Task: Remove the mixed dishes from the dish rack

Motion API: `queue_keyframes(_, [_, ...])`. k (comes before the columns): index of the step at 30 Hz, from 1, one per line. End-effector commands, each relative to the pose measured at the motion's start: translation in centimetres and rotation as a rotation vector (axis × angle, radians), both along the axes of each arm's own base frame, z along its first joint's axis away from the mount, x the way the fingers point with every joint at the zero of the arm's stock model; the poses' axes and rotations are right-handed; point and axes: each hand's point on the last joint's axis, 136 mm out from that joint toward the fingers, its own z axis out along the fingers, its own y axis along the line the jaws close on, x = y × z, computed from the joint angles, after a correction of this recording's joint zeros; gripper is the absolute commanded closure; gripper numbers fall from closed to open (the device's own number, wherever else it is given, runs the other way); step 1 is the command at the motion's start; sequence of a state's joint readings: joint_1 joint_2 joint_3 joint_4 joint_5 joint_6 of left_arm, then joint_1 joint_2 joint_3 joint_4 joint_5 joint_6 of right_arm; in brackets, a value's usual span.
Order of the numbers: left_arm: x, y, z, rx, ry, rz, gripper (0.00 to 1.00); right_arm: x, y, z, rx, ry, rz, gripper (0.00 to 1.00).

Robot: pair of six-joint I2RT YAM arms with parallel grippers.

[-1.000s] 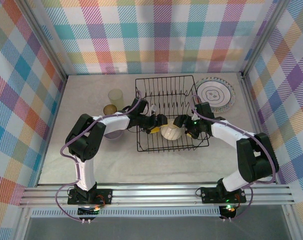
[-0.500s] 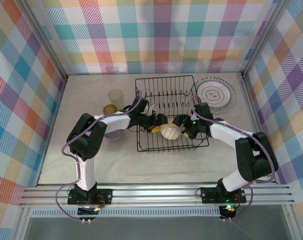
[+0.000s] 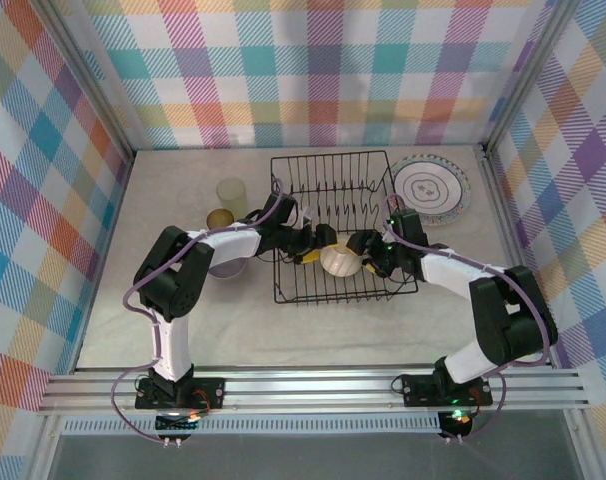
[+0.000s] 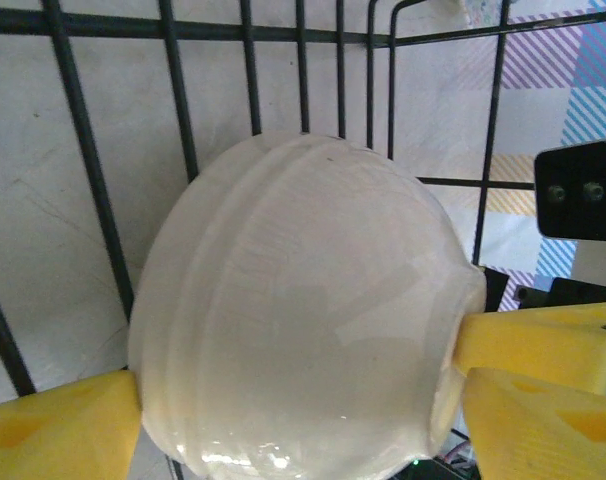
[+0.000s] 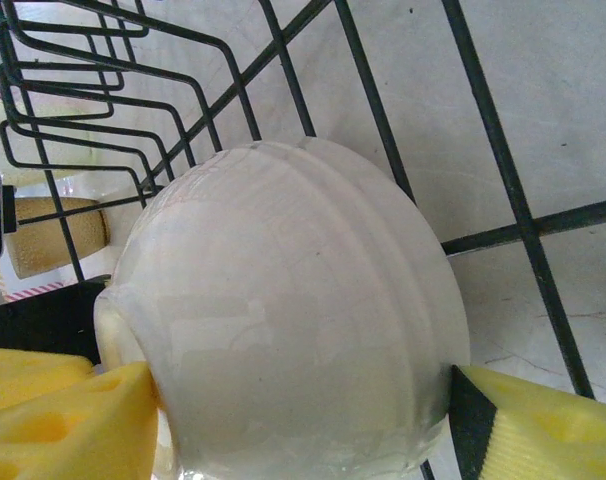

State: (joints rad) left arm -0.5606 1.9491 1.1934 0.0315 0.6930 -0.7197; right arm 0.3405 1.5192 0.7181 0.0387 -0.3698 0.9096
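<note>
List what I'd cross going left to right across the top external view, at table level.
amber cup → left gripper → cream bowl → right gripper → ringed plate. The dish rack spans the middle of that run, so it has no single place in the order.

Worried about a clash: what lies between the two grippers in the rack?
The cream bowl, inside the dish rack, lies between the left gripper and the right gripper; the top view shows this.

I see the cream bowl (image 3: 341,262) lying on its side inside the black wire dish rack (image 3: 329,156); a ringed plate (image 3: 431,187) lies flat just beside the rack
</note>
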Motion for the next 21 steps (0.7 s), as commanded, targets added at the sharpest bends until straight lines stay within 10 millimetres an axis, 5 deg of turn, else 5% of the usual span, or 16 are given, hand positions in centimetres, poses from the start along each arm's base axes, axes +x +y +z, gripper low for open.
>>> queue_keyframes(1, [-1.2, -1.8, 0.8, -0.048, -0.019, -0.062, 0.1, -5.3, -1.2, -5.9, -0.086, 0.251, 0.003, 0.3])
queue_keyframes(6, [-1.1, -1.4, 1.5, -0.058, -0.032, -0.047, 0.0, -5.2, -1.7, -6.0, -0.081, 0.25, -0.017, 0.33])
queue_keyframes(21, [-0.7, 0.0, 2.7, -0.08, -0.055, 0.01, 0.0, -5.3, -2.3, -6.3, -0.053, 0.26, -0.045, 0.41])
